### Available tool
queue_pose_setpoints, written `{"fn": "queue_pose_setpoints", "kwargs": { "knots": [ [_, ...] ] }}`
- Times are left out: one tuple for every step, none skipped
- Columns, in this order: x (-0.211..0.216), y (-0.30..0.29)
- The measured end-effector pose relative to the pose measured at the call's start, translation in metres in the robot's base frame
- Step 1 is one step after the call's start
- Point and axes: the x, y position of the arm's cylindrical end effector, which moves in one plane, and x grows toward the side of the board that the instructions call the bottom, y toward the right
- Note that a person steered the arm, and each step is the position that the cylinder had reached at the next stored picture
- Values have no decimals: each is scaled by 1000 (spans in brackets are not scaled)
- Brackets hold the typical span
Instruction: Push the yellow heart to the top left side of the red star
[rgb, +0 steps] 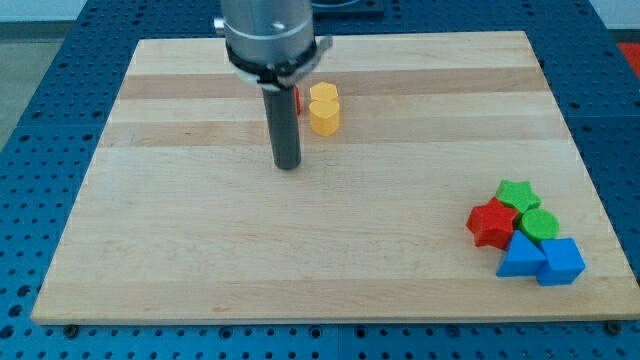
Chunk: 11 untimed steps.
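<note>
You see the wooden board (200, 250) filling the view. My tip (288, 166) ends a plain rod, with no pincer to part or close, and rests just left of and below the yellow heart (324, 108) near the view's top. A red block (298, 100) peeks from behind the rod. The red star (490, 224) sits far off at lower right, touching the green star (517, 194), green block (541, 224) and blue triangle.

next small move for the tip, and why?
Probably slide my tip up and around to the view's upper left of the yellow heart. It now sits lower left of the heart, not touching, while the red star lies far toward the lower right. A push from there would drive the heart toward the star.
</note>
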Motion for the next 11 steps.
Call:
{"fn": "queue_pose_setpoints", "kwargs": {
  "knots": [
    [-38,-3],
    [-58,-2],
    [-71,4],
    [-68,21],
    [-58,42],
    [-49,62],
    [-37,82],
    [-19,99],
    [-3,120],
    [14,142],
    [36,157]
  ]
}}
